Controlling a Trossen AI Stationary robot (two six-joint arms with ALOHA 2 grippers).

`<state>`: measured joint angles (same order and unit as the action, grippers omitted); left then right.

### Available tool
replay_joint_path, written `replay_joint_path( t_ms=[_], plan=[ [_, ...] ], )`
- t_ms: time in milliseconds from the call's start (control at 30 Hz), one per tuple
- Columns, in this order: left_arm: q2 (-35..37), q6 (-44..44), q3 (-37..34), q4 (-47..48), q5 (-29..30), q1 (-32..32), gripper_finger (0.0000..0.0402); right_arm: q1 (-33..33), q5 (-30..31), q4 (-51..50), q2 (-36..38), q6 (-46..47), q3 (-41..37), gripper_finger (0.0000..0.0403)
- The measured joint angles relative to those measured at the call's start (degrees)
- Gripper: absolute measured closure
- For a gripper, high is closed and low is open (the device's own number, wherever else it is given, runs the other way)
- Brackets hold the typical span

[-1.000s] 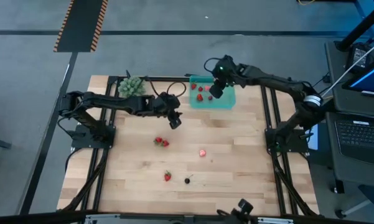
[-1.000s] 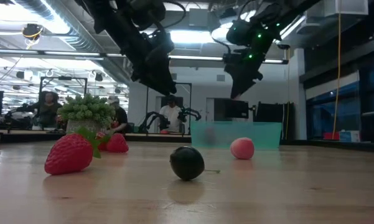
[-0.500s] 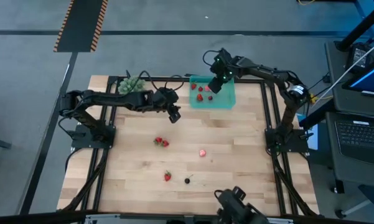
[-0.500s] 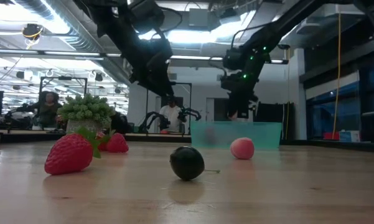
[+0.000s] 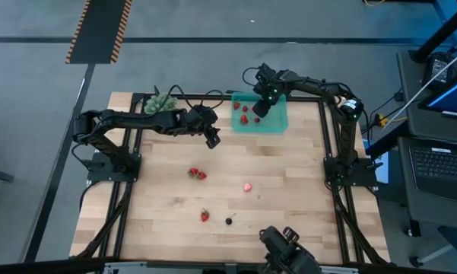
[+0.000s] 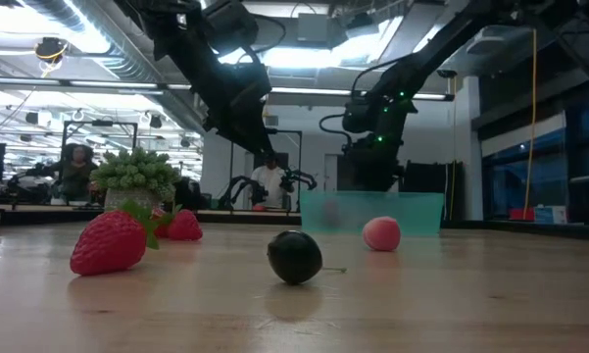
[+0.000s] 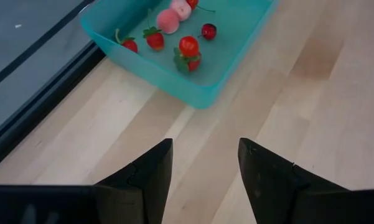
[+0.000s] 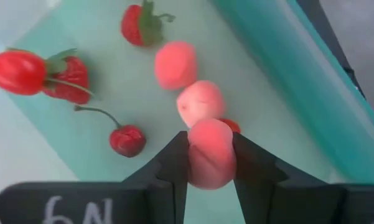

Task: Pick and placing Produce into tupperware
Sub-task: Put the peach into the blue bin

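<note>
The teal tupperware tray (image 5: 277, 122) stands at the table's far edge, holding several red and pink produce pieces (image 8: 174, 64). My right gripper (image 5: 262, 108) hangs over its inside, pointing steeply down, shut on a pink round fruit (image 8: 210, 155). My left gripper (image 5: 211, 140) hovers open to the tray's left, with only bare wood between its fingers (image 7: 204, 149). On the table lie two strawberries (image 5: 197, 173), a pink piece (image 5: 248, 186), a third strawberry (image 5: 204, 216) and a dark berry (image 5: 229, 221). My right gripper pinches the pink fruit by two opposite sides (image 8: 193, 158) between its two fingers. The fingers come from above, pointing steeply down. The fruit is held over the tray's floor, just above a pink piece (image 8: 200, 102) lying there.
A bushy green leafy clump (image 5: 161, 104) sits at the far left corner. In the low view the near strawberry (image 6: 108, 242), the dark berry (image 6: 294, 257) and the pink piece (image 6: 381, 233) lie in front of the tray's wall (image 6: 417, 211). People show in the room behind.
My right gripper has sunk toward the tray and tipped more steeply downward, staying shut. My left gripper has drifted a little toward the table's far edge, still open.
</note>
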<state>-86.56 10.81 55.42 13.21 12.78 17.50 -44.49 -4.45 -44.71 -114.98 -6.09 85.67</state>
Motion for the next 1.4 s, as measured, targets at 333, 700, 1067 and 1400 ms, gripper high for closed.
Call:
replay_joint_path(
  t_ms=[333,700,1067,1400],
  plan=[
    [0.0,0.13,0.0,0.02,0.0,0.0,0.0225,-0.24,2.28,-5.17,0.11,1.42,-0.12,0.0299],
    [0.0,0.61,0.0,0.02,0.0,0.0,0.0225,-0.42,2.29,-1.76,0.16,1.18,-3.4,0.0299],
    [0.0,0.61,0.0,0.08,0.0,-0.33,0.0225,-1.01,3.28,0.68,-1.13,2.3,-3.5,0.0294],
    [0.0,0.61,0.02,0.15,0.0,-0.33,0.0225,-1.11,3.3,-0.52,-1.13,1.23,-3.26,0.0204]
  ],
)
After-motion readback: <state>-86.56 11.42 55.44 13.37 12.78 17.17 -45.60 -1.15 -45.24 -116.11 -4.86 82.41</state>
